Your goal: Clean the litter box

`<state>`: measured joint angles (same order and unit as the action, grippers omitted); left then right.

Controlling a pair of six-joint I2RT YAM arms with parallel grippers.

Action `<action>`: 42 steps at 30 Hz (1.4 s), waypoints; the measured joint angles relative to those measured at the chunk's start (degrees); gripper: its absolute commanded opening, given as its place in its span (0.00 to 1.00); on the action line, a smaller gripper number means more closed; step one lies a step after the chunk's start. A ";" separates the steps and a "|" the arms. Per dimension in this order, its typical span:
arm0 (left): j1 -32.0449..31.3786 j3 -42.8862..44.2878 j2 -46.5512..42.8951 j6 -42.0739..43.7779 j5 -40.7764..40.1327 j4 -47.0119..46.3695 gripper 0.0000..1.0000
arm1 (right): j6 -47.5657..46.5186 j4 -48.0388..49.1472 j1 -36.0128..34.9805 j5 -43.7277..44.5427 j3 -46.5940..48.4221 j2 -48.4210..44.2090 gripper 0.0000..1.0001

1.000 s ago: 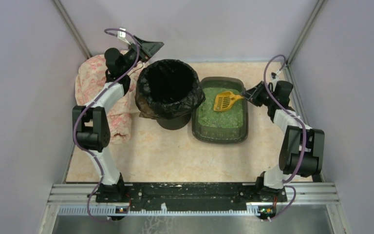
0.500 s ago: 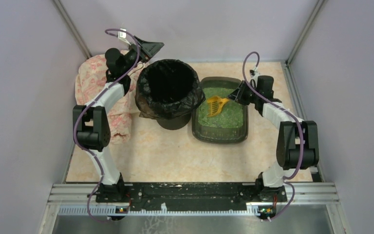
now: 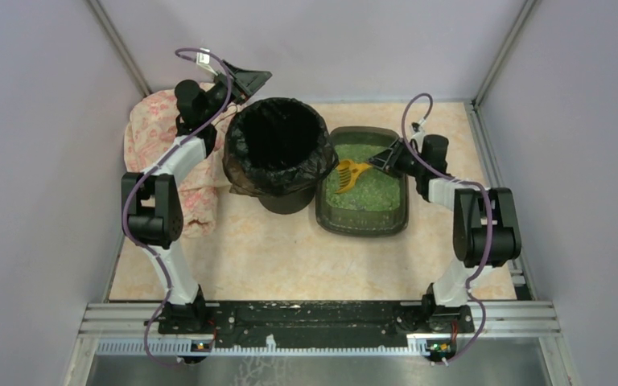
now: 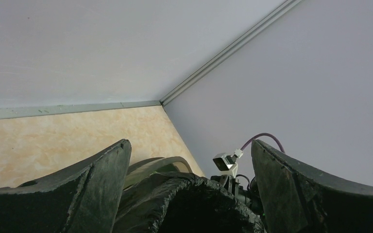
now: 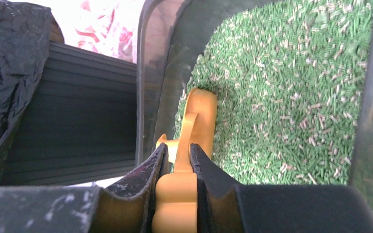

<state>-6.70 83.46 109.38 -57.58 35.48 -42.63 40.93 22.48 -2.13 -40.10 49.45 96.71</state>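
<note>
While I am viewing the right wrist feed, the right gripper (image 5: 178, 153) is clamping its two fingers narrowly on the handle of the yellow scoop (image 5: 199, 104), with the handle pressed between both pads. The scoop is showing edge-on in this feed, and its far end is touching the green granules (image 5: 281, 87) close to the left wall of the litter box (image 5: 150, 73).

From the top camera I am seeing the right gripper (image 3: 382, 158) reaching in over the far right edge of the litter box (image 3: 362, 227), and the scoop (image 3: 346, 173) is angling down toward the tray's far left part, just beside the bin (image 3: 245, 173). The litter box is sitting on the desk (image 3: 290, 257) to the right of the black-bagged bin, touching it or nearly so; I cannot tell which.

On the other side, the left gripper (image 3: 249, 80) is hanging with its jaws spread wide and gripping nothing, raised above the bin's far left rim. Through the left wrist feed, the left gripper (image 4: 189, 150) is framing the crumpled black bag between its fingers.

Behind the left arm, a pink patterned cloth (image 3: 149, 129) is lying at the far left of the desk.
</note>
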 measured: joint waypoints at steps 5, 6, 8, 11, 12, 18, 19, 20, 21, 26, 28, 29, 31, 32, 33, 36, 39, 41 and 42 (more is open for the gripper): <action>0.02 0.00 0.00 0.22 0.15 0.00 0.99 | 8.72 9.81 1.99 -2.82 -4.61 1.40 0.00; 0.07 0.00 0.00 0.22 0.15 0.00 0.99 | 9.86 10.62 2.67 -3.23 -5.27 1.42 0.00; 0.07 0.00 0.00 0.22 0.17 -0.02 0.99 | 11.76 11.93 3.82 -4.35 -6.01 1.42 0.00; 0.07 0.00 0.00 0.20 0.17 -0.04 0.99 | 13.31 13.55 5.29 -5.22 -6.21 1.33 0.00; 0.07 0.00 0.02 0.20 0.17 -0.09 0.99 | 13.81 14.10 5.79 -5.44 -6.40 1.16 0.00; 0.07 0.00 0.02 0.17 0.17 -0.37 0.99 | 14.86 15.72 8.11 -6.19 -7.50 -0.66 0.00; 0.07 0.00 0.02 0.17 0.20 -0.39 0.99 | 14.91 15.76 8.50 -6.36 -7.82 -1.09 0.00; 0.07 0.00 0.02 0.17 0.17 -0.44 0.99 | 15.02 15.69 8.76 -6.56 -8.00 -1.42 0.00; 0.07 0.00 0.02 0.17 0.17 -0.50 0.99 | 15.15 15.78 9.09 -6.69 -8.28 -1.77 0.00; 0.07 0.00 0.02 0.17 0.22 -0.70 0.99 | 15.80 16.00 12.41 -7.89 -9.70 -3.63 0.00; 0.07 0.00 0.02 0.15 0.24 -0.72 0.99 | 16.85 17.68 14.21 -8.37 -10.56 -4.00 0.00; 0.07 0.00 0.02 0.15 0.26 -0.72 0.99 | 18.01 19.58 15.63 -8.92 -11.39 -4.09 0.00; 0.07 0.00 0.02 0.17 0.31 -0.72 0.99 | 20.74 22.82 17.64 -9.55 -12.79 -4.09 0.00; 0.07 0.00 0.02 0.15 0.35 -0.74 0.99 | 22.56 25.35 18.71 -9.99 -13.77 -4.09 0.00; 0.07 0.00 0.02 0.15 0.35 -0.74 0.99 | 24.61 27.89 19.69 -10.45 -14.69 -4.09 0.00; 0.07 0.00 0.02 0.15 0.37 -0.74 0.99 | 29.46 34.75 20.72 -10.84 -16.09 -3.54 0.00; 0.07 0.00 0.02 0.13 0.39 -0.74 0.99 | 29.97 36.24 18.53 -11.43 -15.98 -3.17 0.00; 0.07 0.00 0.02 0.13 0.39 -0.76 0.99 | 29.05 34.95 17.53 -12.11 -15.96 -3.30 0.00; 0.07 0.00 0.02 0.15 0.39 -0.76 0.99 | 28.85 34.60 17.86 -12.31 -16.02 -3.34 0.00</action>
<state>-6.63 83.46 109.40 -57.43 35.88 -43.40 69.78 57.08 15.73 -52.40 33.43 93.36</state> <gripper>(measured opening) 0.987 0.210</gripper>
